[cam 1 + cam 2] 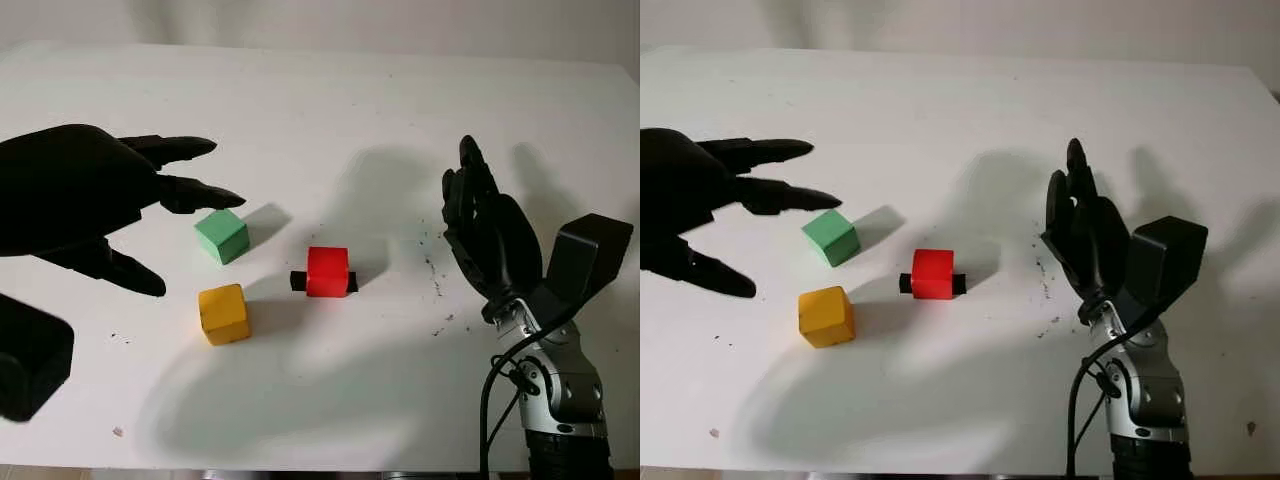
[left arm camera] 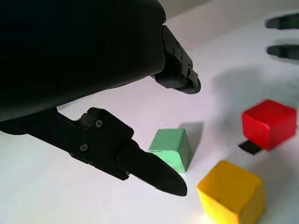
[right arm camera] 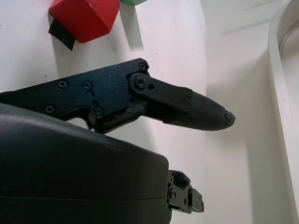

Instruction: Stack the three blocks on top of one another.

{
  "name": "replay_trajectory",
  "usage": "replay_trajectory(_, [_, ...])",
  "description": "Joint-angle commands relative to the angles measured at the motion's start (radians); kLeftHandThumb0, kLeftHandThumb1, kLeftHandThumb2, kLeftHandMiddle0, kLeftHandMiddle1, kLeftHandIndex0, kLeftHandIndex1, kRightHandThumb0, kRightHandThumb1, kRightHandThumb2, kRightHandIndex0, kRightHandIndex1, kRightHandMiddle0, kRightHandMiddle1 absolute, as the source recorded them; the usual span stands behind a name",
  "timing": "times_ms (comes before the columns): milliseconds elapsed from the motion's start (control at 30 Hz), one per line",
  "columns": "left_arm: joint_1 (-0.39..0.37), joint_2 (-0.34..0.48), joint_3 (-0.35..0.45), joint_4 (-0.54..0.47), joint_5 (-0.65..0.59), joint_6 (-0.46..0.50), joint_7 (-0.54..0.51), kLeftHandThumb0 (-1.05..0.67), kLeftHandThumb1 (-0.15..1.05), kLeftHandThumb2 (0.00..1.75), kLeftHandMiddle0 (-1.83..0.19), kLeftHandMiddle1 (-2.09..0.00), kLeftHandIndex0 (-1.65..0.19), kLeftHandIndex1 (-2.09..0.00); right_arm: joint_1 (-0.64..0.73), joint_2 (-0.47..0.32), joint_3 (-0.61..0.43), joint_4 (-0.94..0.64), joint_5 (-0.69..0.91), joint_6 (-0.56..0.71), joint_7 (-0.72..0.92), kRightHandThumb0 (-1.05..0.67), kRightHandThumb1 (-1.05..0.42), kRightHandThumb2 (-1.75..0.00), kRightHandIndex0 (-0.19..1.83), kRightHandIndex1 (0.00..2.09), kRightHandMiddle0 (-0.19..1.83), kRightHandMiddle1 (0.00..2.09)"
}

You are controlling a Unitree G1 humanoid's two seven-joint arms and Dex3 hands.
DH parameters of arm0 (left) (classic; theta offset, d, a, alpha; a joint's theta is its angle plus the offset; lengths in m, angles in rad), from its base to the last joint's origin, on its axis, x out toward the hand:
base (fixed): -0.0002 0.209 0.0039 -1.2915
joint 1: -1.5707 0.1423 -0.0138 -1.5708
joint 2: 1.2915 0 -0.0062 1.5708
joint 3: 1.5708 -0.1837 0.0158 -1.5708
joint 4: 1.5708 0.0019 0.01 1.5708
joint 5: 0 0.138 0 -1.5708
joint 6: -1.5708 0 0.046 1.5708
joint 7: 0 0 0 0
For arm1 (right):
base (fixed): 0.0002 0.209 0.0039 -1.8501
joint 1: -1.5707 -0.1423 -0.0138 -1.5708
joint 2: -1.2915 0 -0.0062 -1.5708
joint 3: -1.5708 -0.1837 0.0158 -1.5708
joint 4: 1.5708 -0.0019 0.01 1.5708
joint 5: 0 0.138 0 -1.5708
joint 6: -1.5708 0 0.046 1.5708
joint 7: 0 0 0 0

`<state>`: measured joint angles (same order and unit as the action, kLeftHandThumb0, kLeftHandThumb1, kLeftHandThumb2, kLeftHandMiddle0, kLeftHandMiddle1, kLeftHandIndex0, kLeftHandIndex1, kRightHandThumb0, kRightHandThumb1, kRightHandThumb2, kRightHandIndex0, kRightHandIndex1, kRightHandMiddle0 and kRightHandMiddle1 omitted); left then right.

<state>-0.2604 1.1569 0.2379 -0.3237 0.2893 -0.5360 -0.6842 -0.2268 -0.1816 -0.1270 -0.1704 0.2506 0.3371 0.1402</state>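
Three blocks lie apart on the white table (image 1: pixel 330 110). The green block (image 1: pixel 222 236) is at the left of the group, the yellow block (image 1: pixel 223 313) sits in front of it, and the red block (image 1: pixel 327 271) stands to their right on a small black mark (image 1: pixel 297 281). My left hand (image 1: pixel 160 215) hovers open just left of the green block, fingertips well above it and holding nothing. At the right my right hand (image 1: pixel 480 215) is open and upright, well away from the red block.
Small dark specks (image 1: pixel 436 275) dot the table between the red block and the right hand. The table's front edge (image 1: pixel 300 470) runs along the bottom, and its far edge (image 1: pixel 330 52) along the top.
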Motion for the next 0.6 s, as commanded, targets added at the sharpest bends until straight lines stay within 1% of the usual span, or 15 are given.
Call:
replay_trajectory(0, [0.008, 0.002, -0.006, 0.002, 0.031, -0.079, 0.03, -0.47, 0.78, 0.05, 0.04, -0.02, -0.31, -0.03, -0.001, -0.004, -0.007, -0.018, 0.0, -0.002, 0.002, -0.67, -1.05, -0.71, -0.19, 0.0, -0.19, 0.0])
replay_trajectory(33, [0.011, -0.014, -0.008, 0.006, 0.051, -0.119, 0.055, -0.45, 0.8, 0.06, 0.04, -0.03, -0.33, -0.04, -0.001, -0.002, -0.005, -0.02, -0.001, -0.001, 0.001, -0.67, -1.05, -0.71, -0.19, 0.0, -0.19, 0.0])
replay_trajectory(167, [0.023, -0.05, -0.031, 0.008, 0.118, -0.21, 0.11, -0.36, 0.83, 0.06, 0.01, -0.06, -0.39, -0.07, 0.002, 0.001, -0.001, -0.022, -0.002, 0.003, 0.003, -0.67, -1.05, -0.72, -0.19, 0.0, -0.19, 0.0])
replay_trajectory(333, [0.015, -0.054, -0.078, 0.005, 0.137, -0.252, 0.113, -0.39, 0.84, 0.06, 0.01, -0.05, -0.41, -0.07, 0.008, 0.005, -0.004, -0.026, 0.001, 0.009, 0.0, -0.66, -1.05, -0.71, -0.19, 0.0, -0.19, 0.0])
replay_trajectory(433, [0.003, -0.054, -0.108, -0.004, 0.146, -0.252, 0.101, -0.4, 0.84, 0.06, 0.03, -0.05, -0.39, -0.06, 0.009, 0.003, -0.007, -0.024, 0.007, 0.009, 0.009, -0.66, -1.05, -0.72, -0.19, 0.0, -0.19, 0.0])
replay_trajectory(500, [-0.008, -0.067, -0.123, 0.004, 0.173, -0.273, 0.118, -0.41, 0.83, 0.05, 0.03, -0.05, -0.39, -0.06, 0.01, 0.004, -0.009, -0.019, 0.012, 0.005, 0.013, -0.66, -1.05, -0.72, -0.19, 0.0, -0.19, 0.0])
replay_trajectory(567, [-0.013, -0.09, -0.129, 0.031, 0.209, -0.311, 0.16, -0.4, 0.82, 0.05, 0.01, -0.06, -0.43, -0.07, 0.012, 0.004, -0.009, -0.015, 0.011, -0.002, 0.016, -0.66, -1.05, -0.71, -0.19, 0.0, -0.19, 0.0])
